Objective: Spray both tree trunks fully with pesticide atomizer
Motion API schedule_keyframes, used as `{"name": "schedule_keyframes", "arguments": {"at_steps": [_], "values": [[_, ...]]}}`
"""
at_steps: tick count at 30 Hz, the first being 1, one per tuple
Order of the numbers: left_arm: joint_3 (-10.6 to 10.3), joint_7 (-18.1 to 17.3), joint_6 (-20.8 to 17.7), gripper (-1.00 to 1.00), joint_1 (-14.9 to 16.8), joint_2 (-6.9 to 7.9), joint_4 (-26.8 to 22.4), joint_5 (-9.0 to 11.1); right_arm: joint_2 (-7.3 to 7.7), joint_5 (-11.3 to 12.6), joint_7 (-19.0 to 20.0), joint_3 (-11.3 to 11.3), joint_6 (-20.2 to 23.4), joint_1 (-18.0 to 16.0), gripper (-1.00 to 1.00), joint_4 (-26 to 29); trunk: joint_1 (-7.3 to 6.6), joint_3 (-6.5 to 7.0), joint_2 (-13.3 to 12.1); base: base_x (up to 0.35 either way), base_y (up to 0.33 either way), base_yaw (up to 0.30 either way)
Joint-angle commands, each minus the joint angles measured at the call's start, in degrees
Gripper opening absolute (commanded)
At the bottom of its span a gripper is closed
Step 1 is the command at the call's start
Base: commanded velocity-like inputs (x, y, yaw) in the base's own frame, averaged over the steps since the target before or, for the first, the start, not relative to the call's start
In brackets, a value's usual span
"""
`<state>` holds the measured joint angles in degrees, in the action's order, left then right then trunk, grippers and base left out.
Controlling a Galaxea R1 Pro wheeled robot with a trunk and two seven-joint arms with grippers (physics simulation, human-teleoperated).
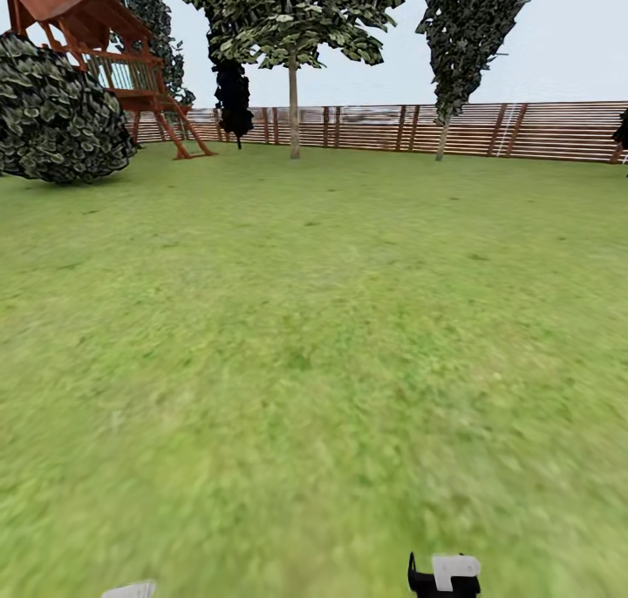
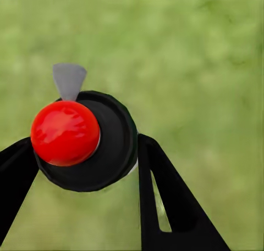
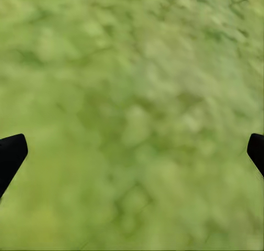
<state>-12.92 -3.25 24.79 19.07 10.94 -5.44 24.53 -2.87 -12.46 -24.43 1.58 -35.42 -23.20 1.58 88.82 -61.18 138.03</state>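
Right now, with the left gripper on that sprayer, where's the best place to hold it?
Around the black round body, one finger on each flank, as the left gripper appears to hold it now. That keeps the red cap and grey nozzle tab clear.

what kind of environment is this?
A simulated back garden, most likely. A wide green grass lawn is closed off by a brown horizontal-slat wooden fence, with a red-brown wooden play tower at the far left and several trees along the fence.
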Motion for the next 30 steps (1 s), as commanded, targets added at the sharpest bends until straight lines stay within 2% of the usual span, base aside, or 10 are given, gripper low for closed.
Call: {"name": "schedule_keyframes", "arguments": {"at_steps": [1,30], "values": [[0.0,0.0,0.0,-1.00,0.0,-0.02,0.0,0.0,-0.02,0.0,0.0,0.0,0.0,0.0,1.00,0.0,0.00,0.00,0.0,0.339,0.000,0.000],[0.0,0.0,0.0,-1.00,0.0,-0.17,0.0,0.0,0.03,0.0,0.0,0.0,0.0,0.0,1.00,0.0,0.00,0.00,0.0,0.339,0.000,0.000]]}}
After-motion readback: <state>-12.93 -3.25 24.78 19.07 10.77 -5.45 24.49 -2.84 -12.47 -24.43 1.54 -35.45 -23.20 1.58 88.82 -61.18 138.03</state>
